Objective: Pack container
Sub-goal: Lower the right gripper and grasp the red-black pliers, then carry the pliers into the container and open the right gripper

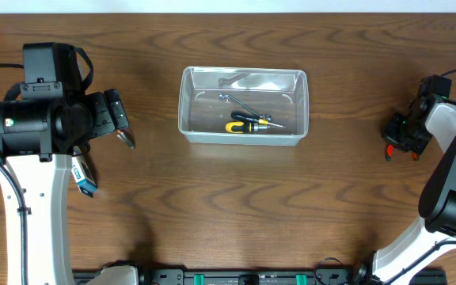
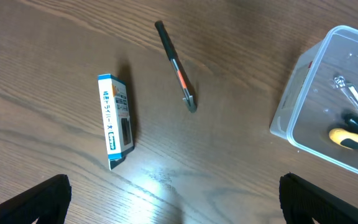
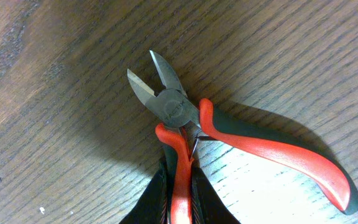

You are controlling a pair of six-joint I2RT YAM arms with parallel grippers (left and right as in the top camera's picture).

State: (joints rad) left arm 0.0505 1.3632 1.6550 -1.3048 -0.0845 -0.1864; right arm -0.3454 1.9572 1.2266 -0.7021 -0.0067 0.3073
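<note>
Overhead first: the clear plastic rectangular container [image 1: 244, 136] with rounded corners sits in the middle of the brown wooden tabletop [image 1: 228, 206]. A yellow and black screwdriver [image 1: 246, 124] and a slim silver metal tool [image 1: 234, 100] lie on its floor. My left claw [image 1: 119, 120] is well apart from it on the left. My right claw [image 1: 397, 141] is well apart on the right, with a bit of red showing under it. From up here I cannot tell how either claw stands.

The left wrist camera settles that for its side. The left claw's two black fingers [image 2: 39, 202] sit in the bottom corners, spread wide with nothing between them. On the tabletop ahead lie a small blue and white box [image 2: 115, 121] and a thin black pen-like tool with an orange band [image 2: 176, 65], near each other but apart. The container's rounded corner comes in at the right edge, ahead and to the right of the claw, touching neither item.

The right wrist camera shows no container. It shows small side cutters [image 3: 179, 109] with red and black handles lying on the wood, blades slightly parted. The right claw is closed on the nearer handle, and the other handle sweeps free to the right
</note>
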